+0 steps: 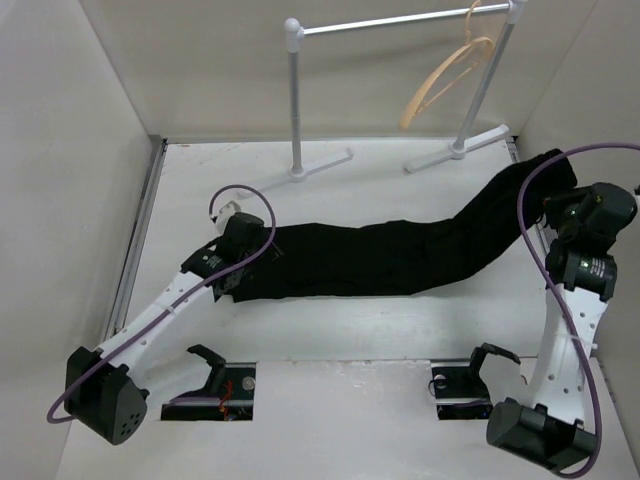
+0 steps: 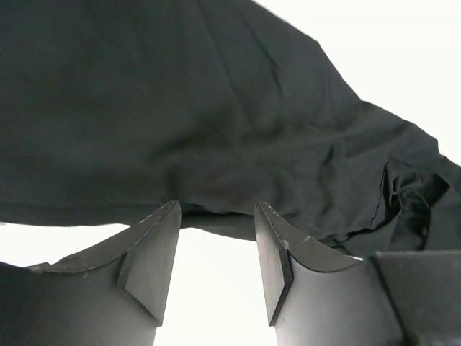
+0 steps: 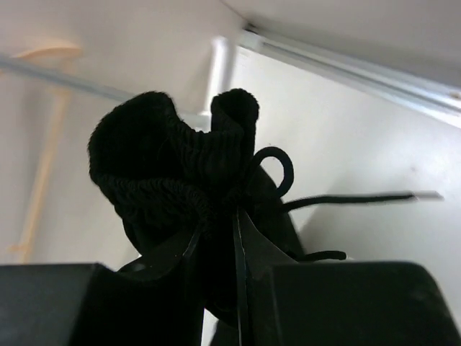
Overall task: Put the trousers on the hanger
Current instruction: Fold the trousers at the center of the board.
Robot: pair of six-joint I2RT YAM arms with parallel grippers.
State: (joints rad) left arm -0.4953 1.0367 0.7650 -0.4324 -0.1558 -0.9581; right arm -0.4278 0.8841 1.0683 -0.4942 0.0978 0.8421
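The black trousers lie stretched across the table from left to right. My left gripper is low at their left end. In the left wrist view it is open, with its fingertips at the edge of the fabric and bare table between them. My right gripper is at the right end, lifted well up. In the right wrist view it is shut on the bunched ribbed waistband, with the drawstring hanging loose. The tan hanger hangs on the rack at the back right and also shows in the right wrist view.
The white tubular rack stands at the back, its feet on the table behind the trousers. White walls close in the back and both sides. Two black holders sit at the near edge.
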